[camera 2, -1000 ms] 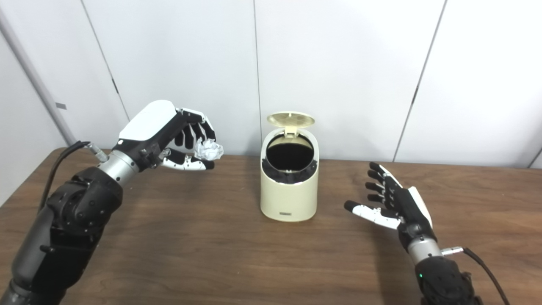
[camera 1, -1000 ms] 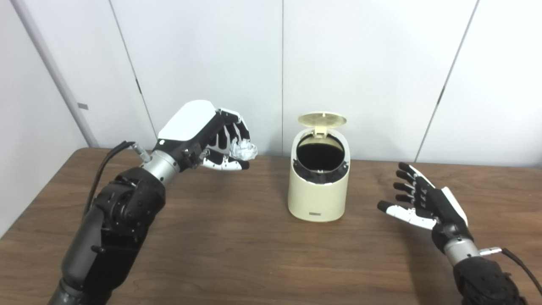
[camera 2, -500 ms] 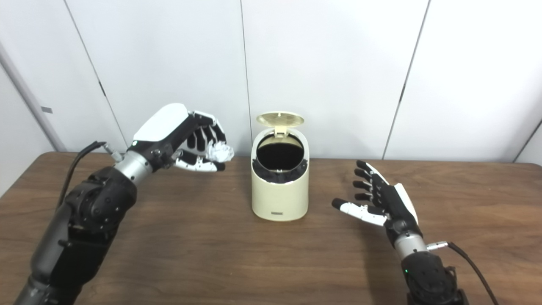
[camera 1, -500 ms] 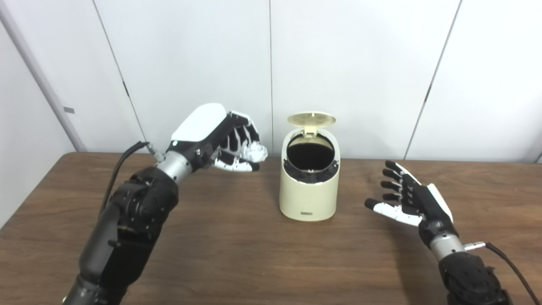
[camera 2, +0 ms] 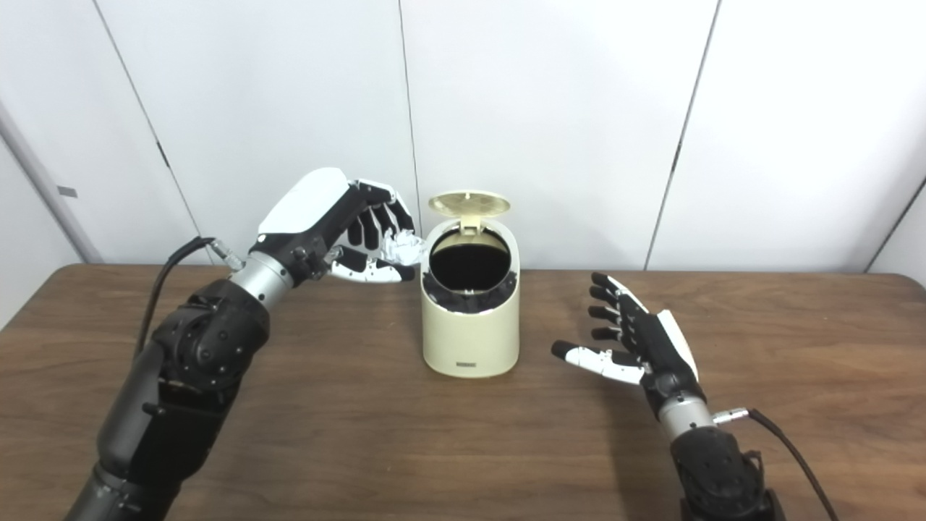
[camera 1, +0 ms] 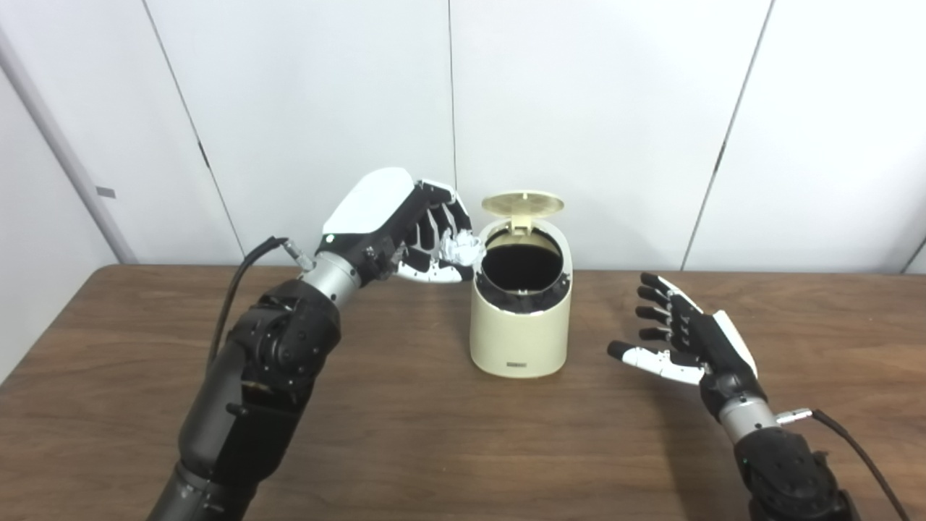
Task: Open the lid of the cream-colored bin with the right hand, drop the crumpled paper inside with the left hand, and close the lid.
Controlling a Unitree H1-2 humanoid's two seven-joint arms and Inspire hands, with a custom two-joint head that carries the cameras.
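Observation:
The cream-colored bin (camera 1: 519,329) stands on the brown table near the middle, its round lid (camera 1: 523,204) tipped up at the back and its dark opening showing. My left hand (camera 1: 405,228) hovers just left of the bin's rim, shut on the white crumpled paper (camera 1: 463,249), which sits right beside the opening's left edge. To the right of the bin my right hand (camera 1: 687,344) rests low over the table, fingers spread, holding nothing and apart from the bin.
The wooden table (camera 1: 405,434) stretches wide in front of the bin. White wall panels (camera 1: 593,108) stand close behind it. A cable (camera 1: 854,449) trails from my right wrist.
My left hand has carried the paper rightward, from well left of the bin to its rim. The camera has shifted, sliding the whole scene left. The right hand keeps its pose.

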